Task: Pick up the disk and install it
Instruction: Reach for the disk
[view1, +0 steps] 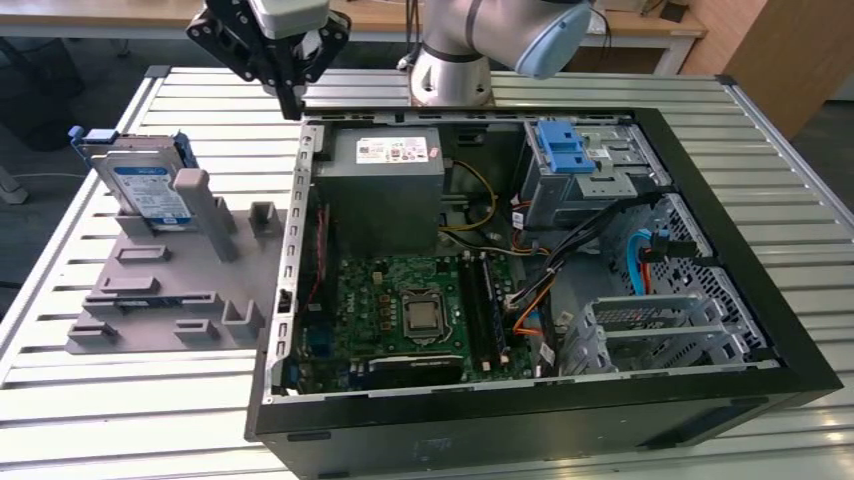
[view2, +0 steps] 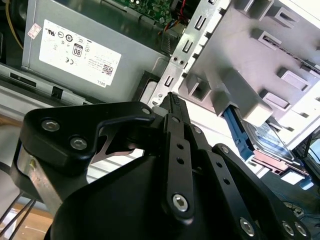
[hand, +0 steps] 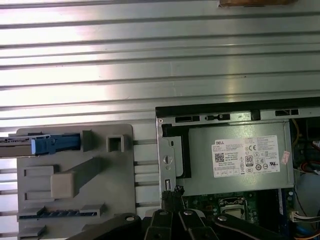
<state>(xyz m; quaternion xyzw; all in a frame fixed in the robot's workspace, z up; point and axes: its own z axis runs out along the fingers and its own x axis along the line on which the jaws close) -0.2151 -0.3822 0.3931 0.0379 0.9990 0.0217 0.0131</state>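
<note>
The disk, a silver drive with a blue-and-white label in a blue carrier, stands on edge in the grey holder at the exterior view's left. The second wrist view shows it behind a holder post, and the first wrist view shows its blue carrier edge. My gripper hangs above the table between the disk and the open computer case, near the case's back corner. Its fingertips meet with nothing between them in both wrist views.
Inside the case are a grey power supply with a white sticker, the motherboard and a metal cage with a blue latch. The holder has several raised posts and slots. The slatted metal table runs around everything.
</note>
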